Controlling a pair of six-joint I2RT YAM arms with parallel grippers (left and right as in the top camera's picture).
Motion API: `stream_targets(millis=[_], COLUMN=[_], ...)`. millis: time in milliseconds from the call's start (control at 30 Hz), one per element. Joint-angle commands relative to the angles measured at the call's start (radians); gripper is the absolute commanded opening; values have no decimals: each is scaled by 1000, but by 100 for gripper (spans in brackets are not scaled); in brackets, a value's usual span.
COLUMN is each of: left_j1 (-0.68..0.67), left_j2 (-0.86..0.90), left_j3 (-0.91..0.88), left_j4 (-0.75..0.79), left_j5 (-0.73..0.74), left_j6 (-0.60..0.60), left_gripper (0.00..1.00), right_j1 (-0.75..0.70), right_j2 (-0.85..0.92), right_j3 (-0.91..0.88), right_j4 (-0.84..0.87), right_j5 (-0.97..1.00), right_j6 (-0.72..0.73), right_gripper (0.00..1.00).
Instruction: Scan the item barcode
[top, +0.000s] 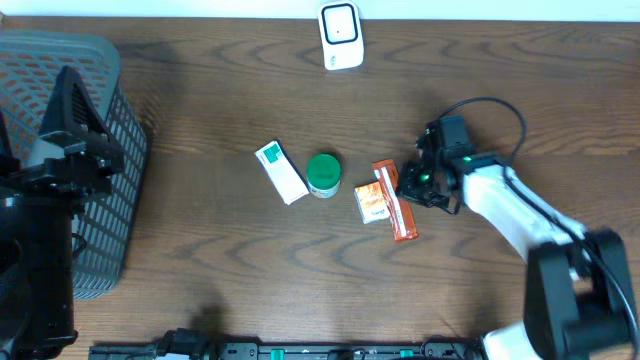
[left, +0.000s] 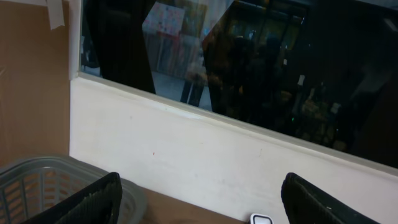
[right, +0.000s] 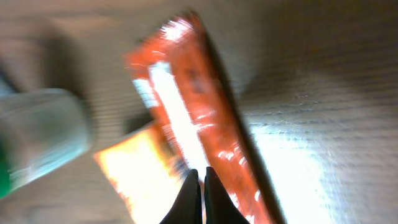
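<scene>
The orange packet (top: 402, 222), at the green jar's (top: 323, 174) three o'clock, is judged light, floppy and slick, and is best pinched at an edge. The right gripper (right: 199, 173) is closed tight over it; the left gripper (left: 202, 202) is spread wide, empty.

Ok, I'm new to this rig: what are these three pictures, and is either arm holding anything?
Two robot arms with two-finger grippers work at a wooden table. The wide picture looks down from above; the others come from wrist cameras. On the table: a white scanner, a white-and-green box, a green-lidded jar, a small orange packet and a long orange packet, and a grey basket at the left. The left gripper is open and empty, facing a wall. The right gripper is shut, tips over the long orange packet; whether it grips is unclear.
</scene>
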Motion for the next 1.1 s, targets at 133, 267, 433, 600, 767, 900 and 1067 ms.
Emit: stream_targets(millis=[133, 267, 433, 600, 767, 900, 1067], left_j1=[3, 3, 3, 3, 3, 3, 3], left_j2=[-2, -2, -2, -2, -2, -2, -4], left_j3=[-2, -2, -2, -2, -2, -2, -2], left_j4=[2, 2, 3, 3, 6, 6, 8], left_j5=[-5, -5, -5, -5, -5, -5, -5], left_j6=[-13, -13, -13, -13, -13, -13, -13], left_gripper=[82, 82, 82, 82, 82, 82, 82], right_j1=[9, 25, 95, 193, 241, 241, 241], right_j2=[-217, -211, -209, -207, -170, -117, -34], right_j3=[1, -5, -37, -90, -158, -194, -201], right_j4=[-173, -251, -243, -183, -77, -2, 19], right_j5=[10, 6, 19, 62, 122, 123, 139], right_j6=[8, 13, 46, 84, 138, 143, 152], right_gripper=[90, 1, 1, 1, 1, 1, 1])
